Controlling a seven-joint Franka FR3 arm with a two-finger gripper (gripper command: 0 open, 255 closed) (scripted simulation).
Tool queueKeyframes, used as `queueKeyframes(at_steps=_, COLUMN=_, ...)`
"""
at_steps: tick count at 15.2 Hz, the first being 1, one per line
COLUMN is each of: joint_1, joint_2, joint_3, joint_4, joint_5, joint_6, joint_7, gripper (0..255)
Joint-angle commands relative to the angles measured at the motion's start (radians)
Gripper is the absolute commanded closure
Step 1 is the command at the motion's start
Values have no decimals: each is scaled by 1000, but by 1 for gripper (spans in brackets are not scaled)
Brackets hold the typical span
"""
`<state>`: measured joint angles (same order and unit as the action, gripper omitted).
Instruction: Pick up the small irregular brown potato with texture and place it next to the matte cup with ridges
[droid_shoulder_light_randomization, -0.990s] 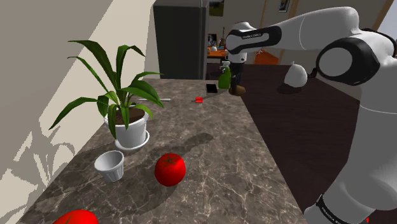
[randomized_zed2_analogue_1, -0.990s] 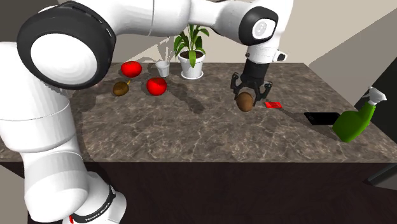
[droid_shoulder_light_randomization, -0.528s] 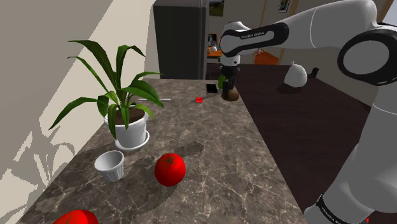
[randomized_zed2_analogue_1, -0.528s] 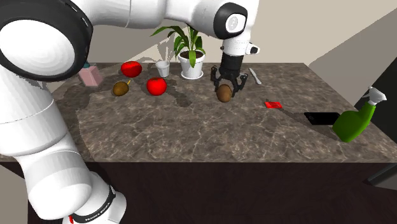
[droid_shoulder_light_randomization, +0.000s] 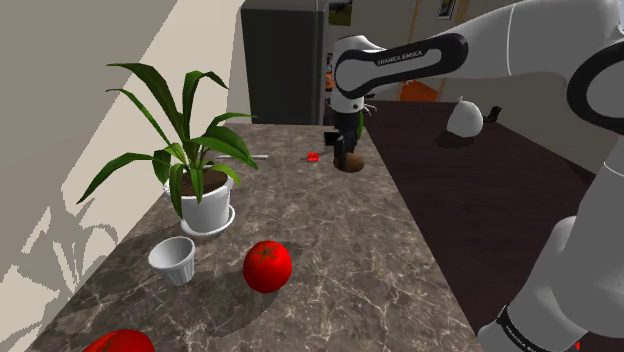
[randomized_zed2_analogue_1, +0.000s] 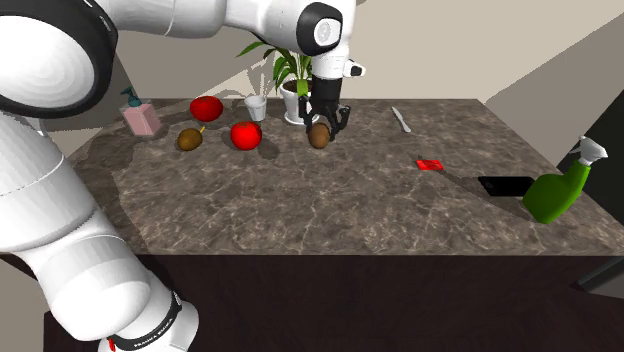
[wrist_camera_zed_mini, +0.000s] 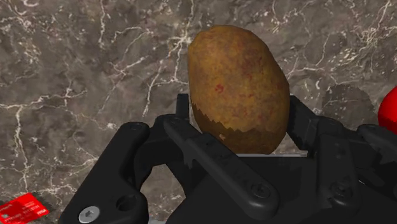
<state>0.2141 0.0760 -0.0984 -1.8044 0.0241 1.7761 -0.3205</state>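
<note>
Dark marble counter (randomized_zed2_analogue_1: 330, 210) filled the kitchen, with a leafy plant in a white pot (droid_shoulder_light_randomization: 205, 210) by the wall. The black gripper (randomized_zed2_analogue_1: 321, 127) squeezed the bumpy brown potato (wrist_camera_zed_mini: 236, 70) tight between its two fingers, so the picking up looked done. The potato stuck out past the fingertips, high over the counter and away from the pot. The white cup (droid_shoulder_light_randomization: 172, 260) with ridges stood on the pot's other side, apart from the potato. Carrying it over and setting it down beside the cup was left to do.
</note>
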Motion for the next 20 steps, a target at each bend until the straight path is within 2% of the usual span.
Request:
queueKeyframes(at_steps=1, joint_1=25, joint_2=-10, joint_3=22, joint_4=-11, joint_5=2, joint_6=2, joint_7=48, gripper=255)
queueKeyframes(at_steps=11, joint_1=147, joint_2=-17, joint_3=132, joint_4=-20, joint_5=19, joint_6=12, joint_7=276, gripper=255)
queueKeyframes(at_steps=20, joint_1=258, joint_2=58, joint_3=227, joint_4=73, joint_5=22, joint_6=4, joint_7=480, gripper=255)
